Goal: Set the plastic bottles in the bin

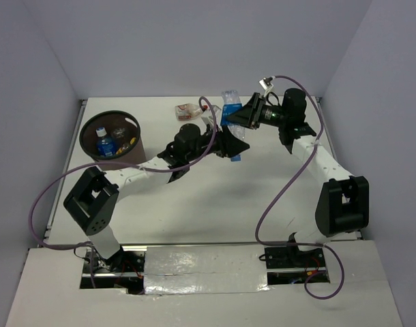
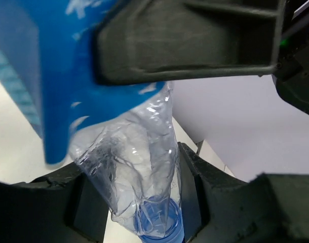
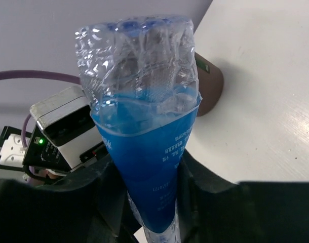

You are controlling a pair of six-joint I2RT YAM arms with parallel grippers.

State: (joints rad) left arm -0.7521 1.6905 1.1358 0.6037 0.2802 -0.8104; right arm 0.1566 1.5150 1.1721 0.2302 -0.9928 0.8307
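A crushed clear bottle with a blue label (image 1: 230, 102) is caught between both arms near the far middle of the tabletop (image 1: 194, 204), well apart from the bin (image 1: 92, 122), which stands at the far left corner.

The right pincer (image 1: 243, 117) is clenched on the labelled part. In the right wrist view its fingers (image 3: 111, 195) press in on either side of the blue label (image 3: 149, 167), and the crumpled clear base of the bottle (image 3: 139, 61) sticks out beyond them.

The left pincer (image 1: 227, 144) is clenched on the other end. In the left wrist view the narrow clear neck (image 2: 139, 167) and blue cap (image 2: 159, 228) sit between its fingers (image 2: 195, 197), with one finger of the right pincer (image 2: 190, 40) lying across the label just beyond. The bottle is held clear of the tabletop.

Inside the bin lies another bottle with a blue label (image 1: 104, 144), beside something orange (image 1: 124, 143). A squat bottle with red on it (image 1: 187, 109) lies on the tabletop, near the left of the held bottle.
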